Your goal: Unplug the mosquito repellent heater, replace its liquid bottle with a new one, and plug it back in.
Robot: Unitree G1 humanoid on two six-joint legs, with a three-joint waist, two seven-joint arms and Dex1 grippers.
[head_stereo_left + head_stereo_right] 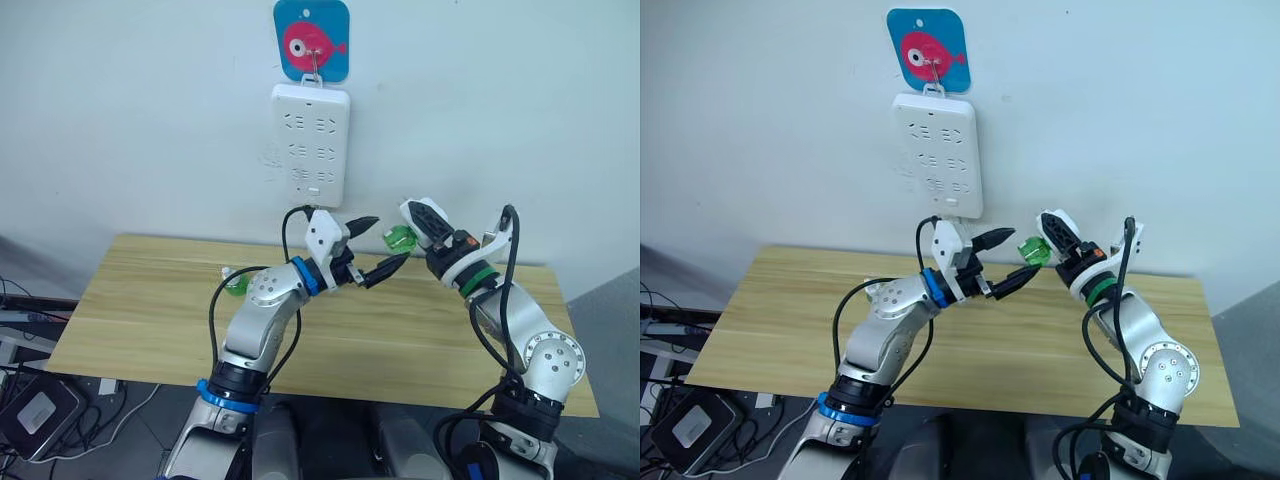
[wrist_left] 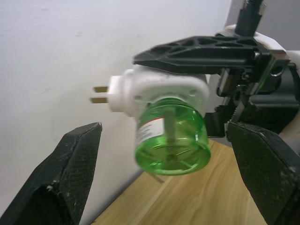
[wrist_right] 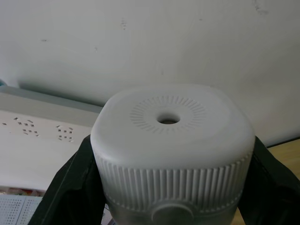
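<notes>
My right gripper (image 1: 424,226) is shut on the mosquito repellent heater (image 2: 159,91), a small white rounded unit held in the air in front of the wall, its plug prongs bare. In the right wrist view the heater's (image 3: 171,126) face with a round hole sits between the two black fingers. Its liquid bottle (image 1: 400,238), translucent green, is still fitted into the heater and points toward my left gripper (image 1: 386,242). That gripper is open, its fingers on either side of the bottle (image 2: 171,136) without touching it. The new one (image 1: 236,283), green with a whitish cap, lies on the table behind my left arm.
A tall white power strip (image 1: 310,143) hangs on the wall from a blue fish hook (image 1: 312,40), above and left of the grippers. The wooden table (image 1: 150,300) runs below both arms, with bare wood across its middle and right.
</notes>
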